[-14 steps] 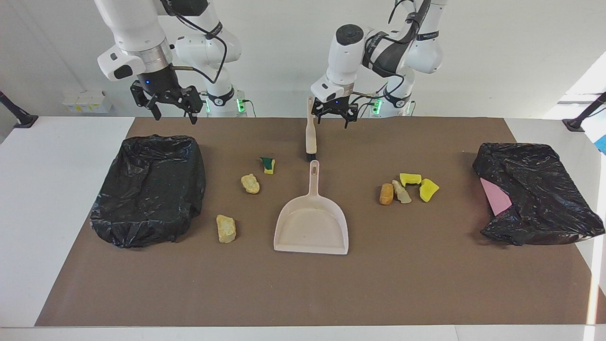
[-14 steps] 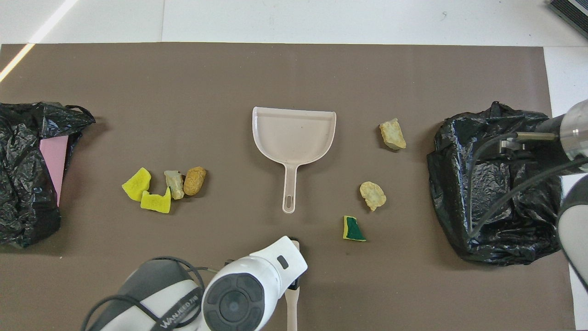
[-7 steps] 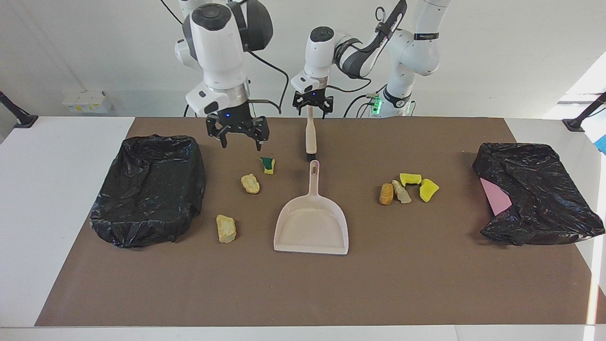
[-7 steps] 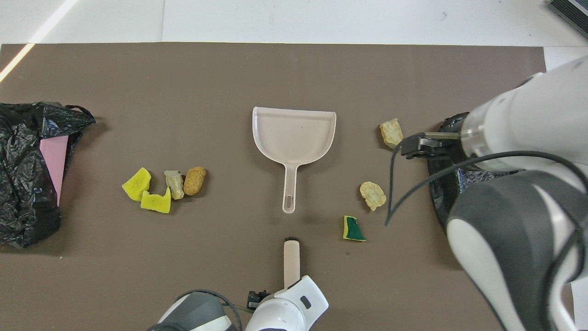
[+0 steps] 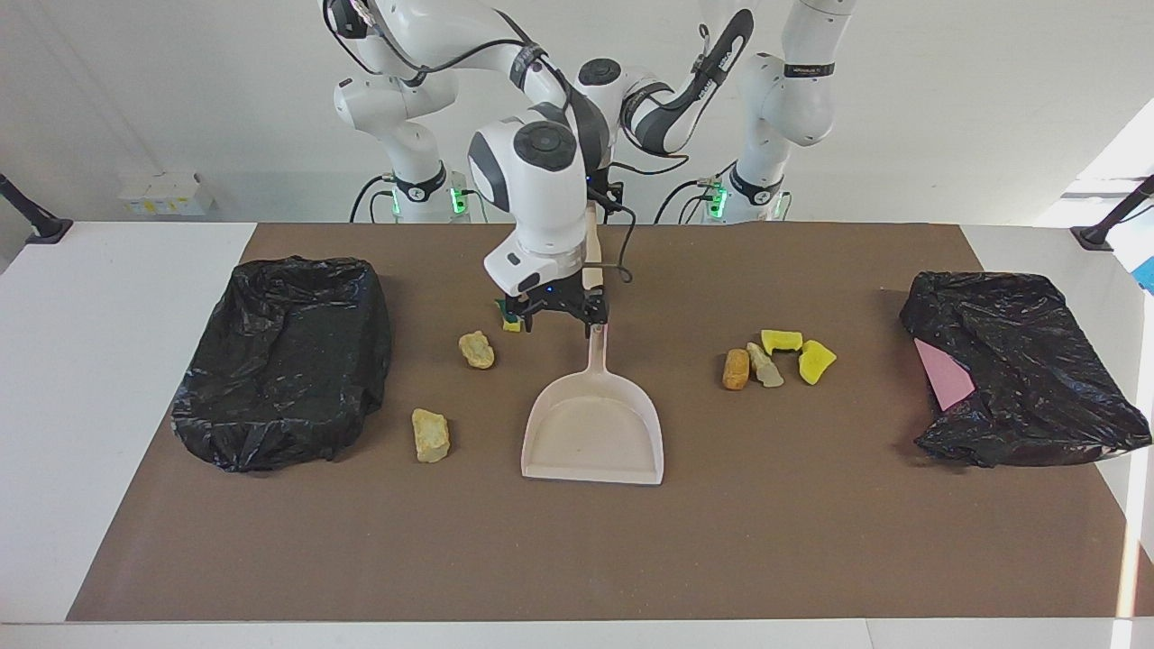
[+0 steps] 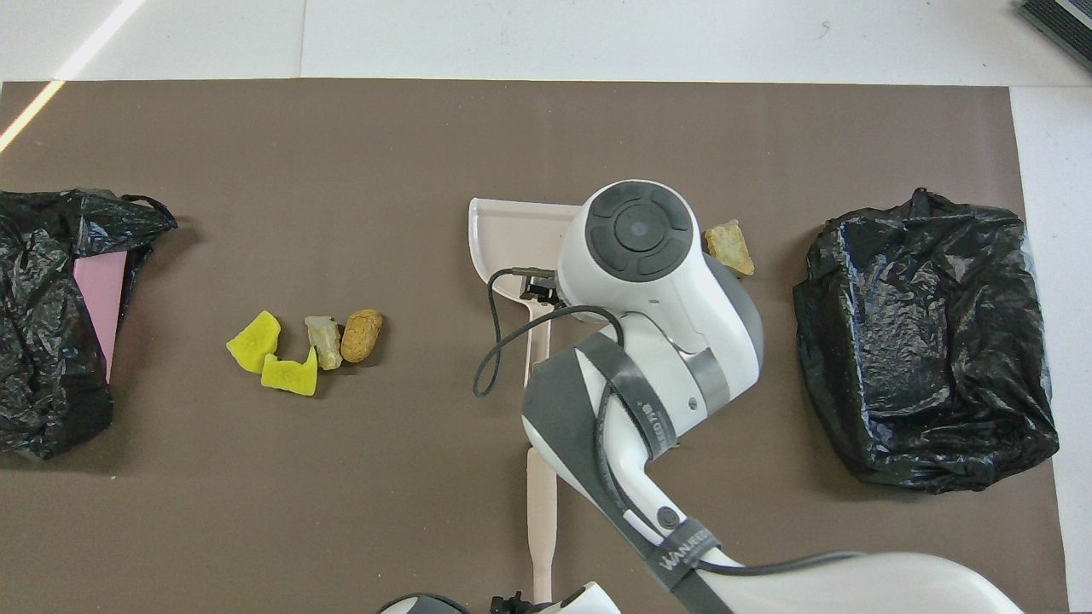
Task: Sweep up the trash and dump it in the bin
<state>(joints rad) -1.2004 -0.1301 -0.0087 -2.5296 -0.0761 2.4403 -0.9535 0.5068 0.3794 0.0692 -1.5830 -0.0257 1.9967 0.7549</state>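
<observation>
Right hand, wide open and empty, well above the pan end of the dustpan handle at mid-counter. Left hand at the robot-side end of the brush, mostly hidden by the right arm; grip state not discernible. Brush lying lengthwise on the brown mat, nearer to the robots than the dustpan and in line with its handle. Trash in two groups on the mat, none in the pan. Toward the left arm's end, four pieces close together: two yellow scraps, a pale tan scrap and an orange-brown scrap. Toward the right arm's end, three pieces set apart: a green-sided scrap nearest the robots, a tan lump farther from the robots, and a second tan lump farther still. Bag-lined bin at the right arm's end of the counter; another bagged bin, with a pink surface showing, at the left arm's end.
</observation>
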